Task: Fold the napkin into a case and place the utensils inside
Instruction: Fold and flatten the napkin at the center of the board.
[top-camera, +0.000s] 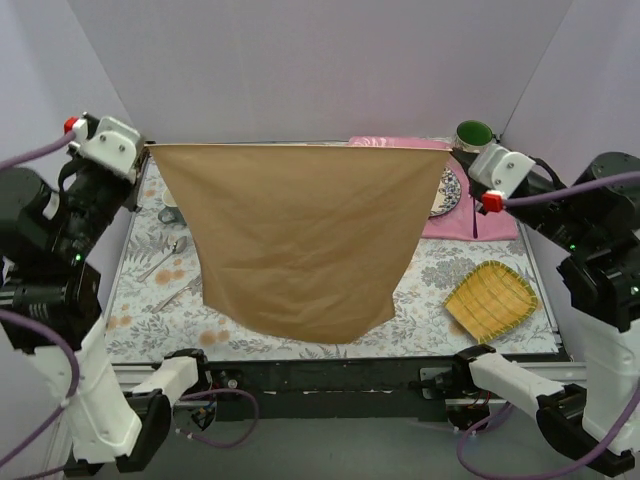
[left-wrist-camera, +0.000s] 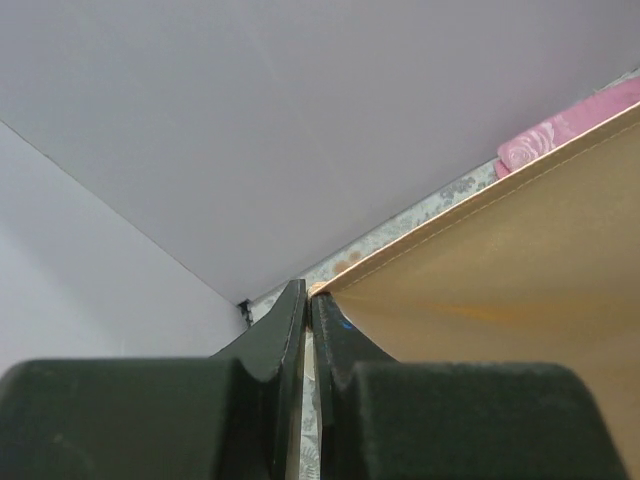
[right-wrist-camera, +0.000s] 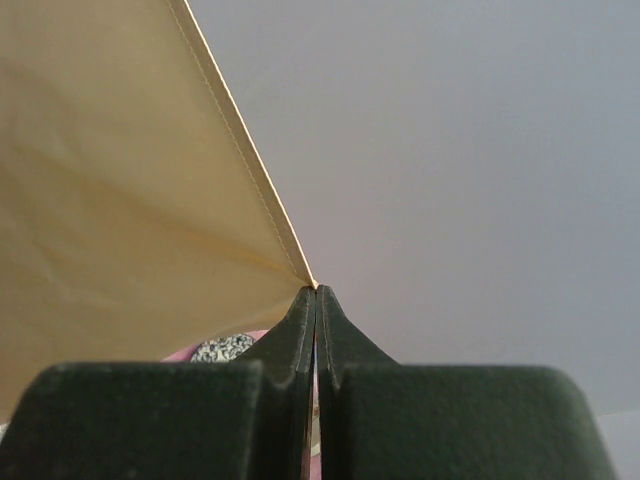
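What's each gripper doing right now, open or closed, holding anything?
Left gripper: closed, pinching one top corner of the napkin.
Right gripper: closed, pinching the other top corner.

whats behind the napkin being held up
Past the napkin's right edge a pink placemat and part of a plate show. The cloth covers the table's middle, so anything else there is hidden.

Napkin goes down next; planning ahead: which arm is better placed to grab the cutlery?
Left. The cutlery lies left of the napkin, below the left pincer; the right pincer holds the opposite corner.
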